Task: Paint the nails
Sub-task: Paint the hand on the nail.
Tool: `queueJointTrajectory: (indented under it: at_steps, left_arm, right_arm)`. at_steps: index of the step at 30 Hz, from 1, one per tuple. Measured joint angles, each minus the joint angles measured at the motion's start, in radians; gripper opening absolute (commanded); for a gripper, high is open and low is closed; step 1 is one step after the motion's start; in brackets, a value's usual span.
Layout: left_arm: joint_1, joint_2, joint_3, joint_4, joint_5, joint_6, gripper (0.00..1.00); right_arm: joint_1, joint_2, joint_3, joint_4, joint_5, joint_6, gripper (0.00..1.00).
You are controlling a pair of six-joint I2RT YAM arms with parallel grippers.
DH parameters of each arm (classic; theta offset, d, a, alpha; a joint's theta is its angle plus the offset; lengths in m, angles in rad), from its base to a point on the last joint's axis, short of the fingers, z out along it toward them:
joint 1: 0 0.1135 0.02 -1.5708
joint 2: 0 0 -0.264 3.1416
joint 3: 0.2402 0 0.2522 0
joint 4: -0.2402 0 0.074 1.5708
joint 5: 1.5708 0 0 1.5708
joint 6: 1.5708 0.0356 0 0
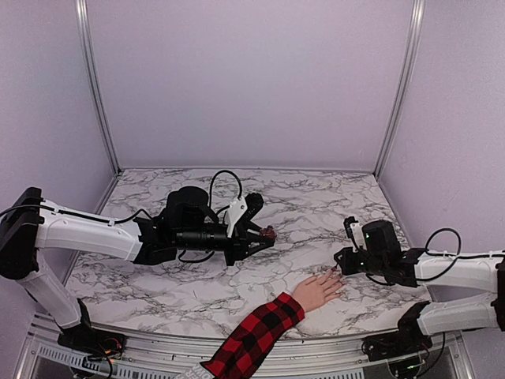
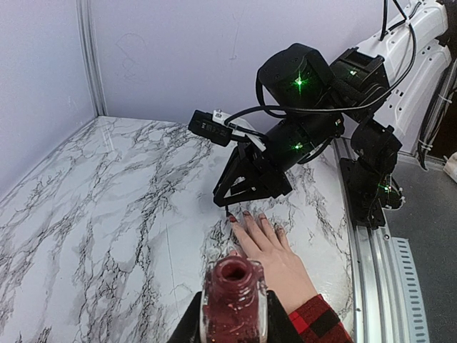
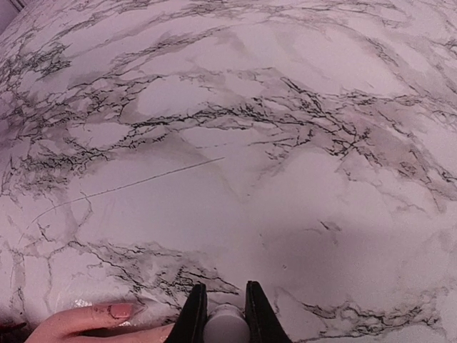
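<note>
Here we are at the marble table (image 1: 197, 292), and the hand (image 1: 318, 290) lies flat near its front edge, fingers spread, the plaid sleeve (image 1: 256, 335) trailing off towards us. The nails (image 2: 246, 214) sit at the far tips of those fingers.

The right gripper (image 1: 339, 264) hovers just beside the fingertips, its fingers clamped on the white cap (image 3: 225, 325). The left gripper (image 1: 267, 234) hangs well apart to the left, closed around the open polish bottle (image 2: 233, 296).

We judge these nails to be hard, slick and tiny, on a soft hand that may give under pressure. There is nothing to grasp here. We only want the lightest stroke of a brush, with the cap serving as the handle. The bottle looks small and has no lid on, so it must stay upright.

The left wrist view gives us the best seat: the bottle's wet red mouth up close, and beyond it several nails that look dark red. The right wrist view offers one pinkish nail at its lower left, and the cap between the jaws hides any brush. From above the nails are too small to make out, and we cannot tell whether a bristle touches one.
</note>
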Motion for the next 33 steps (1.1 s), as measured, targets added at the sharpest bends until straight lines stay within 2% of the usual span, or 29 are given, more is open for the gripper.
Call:
queueJointTrajectory:
  at_steps: [33]
  left_arm:
    - [0.0, 0.0, 0.0, 0.0, 0.0, 0.0, 0.0]
  right_arm:
    - [0.0, 0.027, 0.008, -0.004, 0.024, 0.023, 0.0]
